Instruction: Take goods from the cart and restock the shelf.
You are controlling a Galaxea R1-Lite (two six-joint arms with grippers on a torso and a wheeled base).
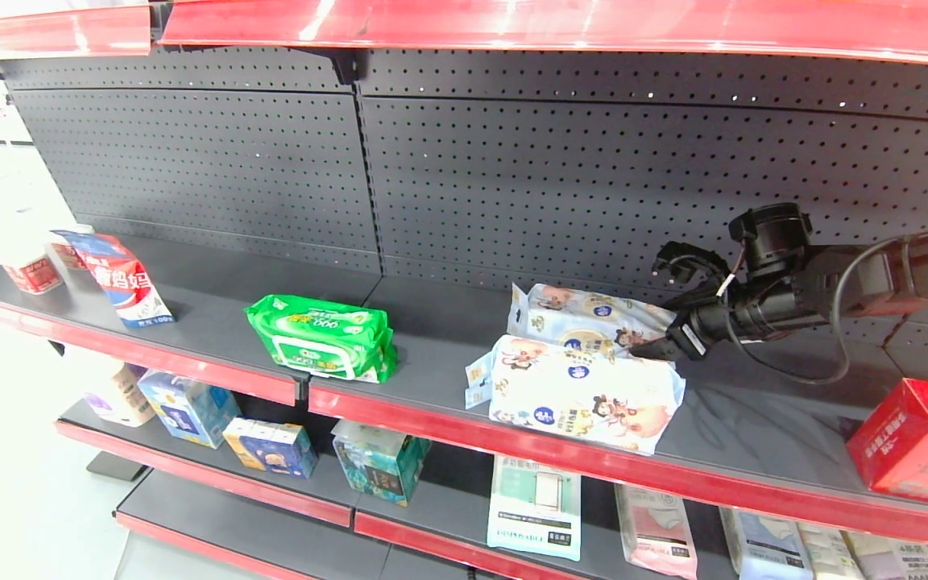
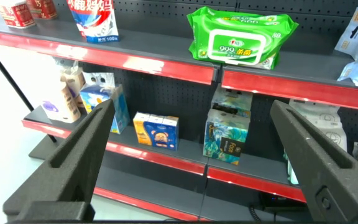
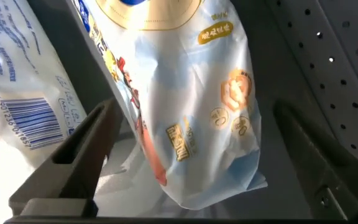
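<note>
I use the green pack (image 1: 323, 337) on the shelf (image 1: 432, 318) as my marker. To the right of it, near but not touching, lie two white packs with cartoon pictures. The front white pack (image 1: 585, 395) sits by the red edge of the shelf. The back white pack (image 1: 585, 312) lies just behind it, with a narrow gap between the two.

The right gripper (image 1: 648, 350) is at the end of the back white pack that is farthest from the green pack. Its fingers are spread wide. From the wrist, the right gripper (image 3: 197, 112) has one finger on each side of that end, with a gap on both sides, so it is not squeezing. The pack's long side runs from the green pack toward this arm, straight out from between the fingers.

The left gripper (image 2: 192, 107) is spread wide too and holds nothing. It is out in front of the shelf, closer to the green pack than to the white packs.

I think this pack is in its place. The right arm is the near one. It should pull straight back, away from the green pack, so no finger drags the pack along.
</note>
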